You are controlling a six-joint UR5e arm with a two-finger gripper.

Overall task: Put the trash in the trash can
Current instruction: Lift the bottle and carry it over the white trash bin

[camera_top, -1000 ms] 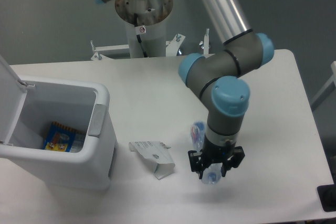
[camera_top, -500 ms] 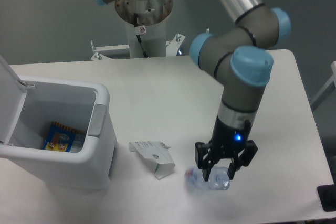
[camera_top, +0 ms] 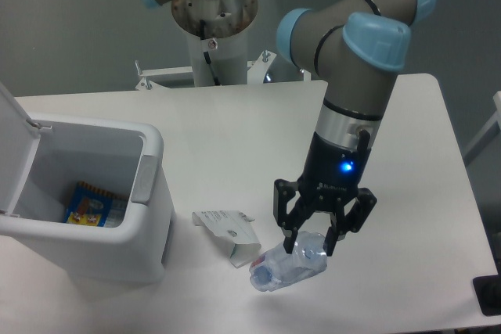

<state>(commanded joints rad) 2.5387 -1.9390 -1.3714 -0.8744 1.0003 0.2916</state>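
My gripper point(camera_top: 314, 245) points down over the front middle of the table, shut on one end of the clear plastic bottle point(camera_top: 286, 267). The bottle lies nearly level, its free end pointing left and forward, high over the tabletop. The grey-white carton piece point(camera_top: 227, 234) lies on the table just left of the bottle, apart from it. The white trash can point(camera_top: 153, 149) stands at the left with its lid point(camera_top: 11, 117) swung open.
A blue and yellow packet point(camera_top: 88, 205) lies at the bottom of the can. The robot's base column point(camera_top: 213, 17) rises at the back of the table. A dark object point(camera_top: 488, 296) sits at the front right corner.
The gripper has turned and shifted slightly left with the bottle in it. The bottle swung from nearly upright to lying almost level, pointing towards the carton piece.
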